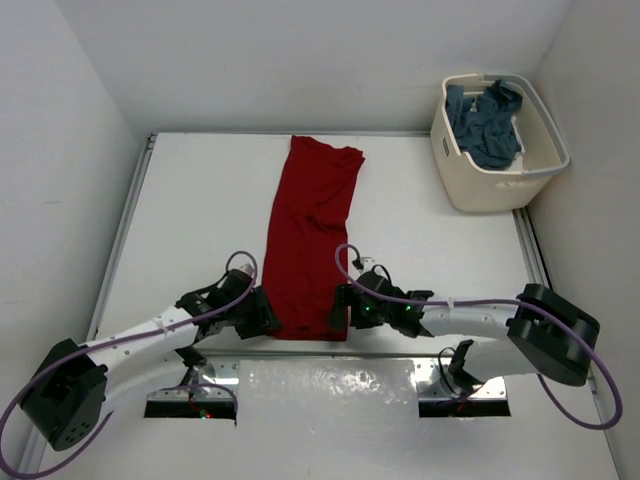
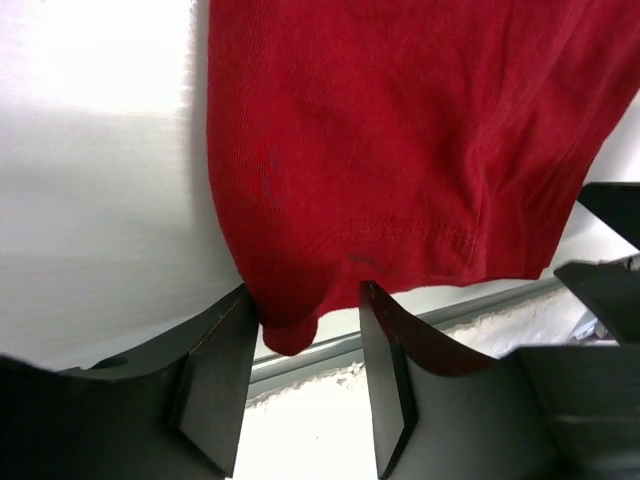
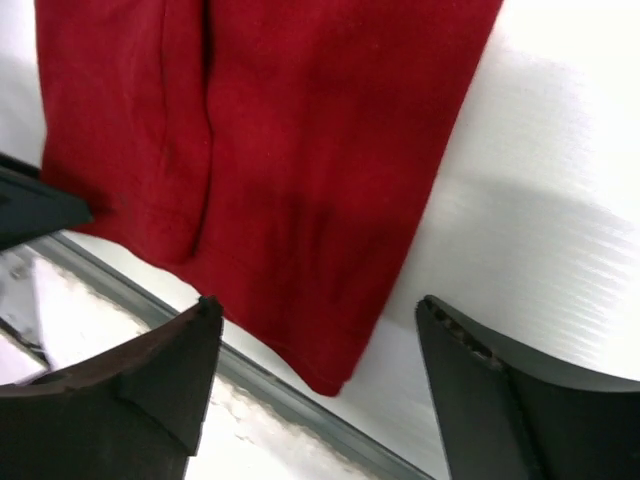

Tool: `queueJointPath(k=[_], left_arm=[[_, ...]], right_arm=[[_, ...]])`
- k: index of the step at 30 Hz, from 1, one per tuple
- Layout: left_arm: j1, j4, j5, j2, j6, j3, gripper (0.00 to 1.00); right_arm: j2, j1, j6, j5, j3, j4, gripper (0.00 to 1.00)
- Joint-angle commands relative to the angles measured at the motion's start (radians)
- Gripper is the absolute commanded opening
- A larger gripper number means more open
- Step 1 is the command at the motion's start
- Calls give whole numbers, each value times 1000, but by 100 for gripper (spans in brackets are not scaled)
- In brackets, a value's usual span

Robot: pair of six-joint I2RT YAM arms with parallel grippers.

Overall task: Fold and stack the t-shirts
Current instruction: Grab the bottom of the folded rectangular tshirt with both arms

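Jaws of the left gripper [image 2: 305, 305] stand partly apart at the near left corner of the red t-shirt [image 1: 310, 235]. The hem corner pokes into the gap and brushes one finger, not yet pinched as far as the wrist view shows. The shirt lies on the table [image 1: 190, 220] as a long narrow strip, folded lengthwise, running from the near edge toward the far wall between the two arms. It is soft, light and limp, so it should sag and wrinkle if lifted by one point. I judge the two near hem corners the right places to take hold, all layers pinched together, then carried up and over evenly. At the near right corner the right gripper [image 3: 318, 305] is spread wide, its fingers straddling the hem corner without touching it. Far to the right, a cream basket [image 1: 480, 190] holds the blue-grey t-shirt [image 1: 487, 125], bunched up; no white one can be made out.
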Motion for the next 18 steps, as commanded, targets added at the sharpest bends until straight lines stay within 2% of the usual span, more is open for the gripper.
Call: queueJointPath(k=[1,7,8,13,14,15,16,17,18], left_arm=[[7,-50,-11,-3,9,-56,41],[6,-72,-23,-6,15,-65,31],[7,-70,-23,-11,15,-70,26],[7,-58,-31,-48,9,-77,20],[7,-55,-37,-49,9,-77,10],[7,-41,-36,-48,9,-79,4],[7,-34,-28,-49,6,-82,0],[6,-25,-19,-49,6,-88,0],[7,-12,-4,-51,4,-94,0]], right_arm=[[24,13,108,-10,-31,62,75],[43,50,160,-43,-59,95,57],[50,50,174,-47,-74,116,56],[96,49,200,-70,-100,179,42],[98,50,215,-69,-114,200,40],[97,50,221,-64,-120,211,36],[95,50,226,-60,-128,226,27],[93,50,224,-58,-128,225,23],[83,50,221,-58,-130,214,7]])
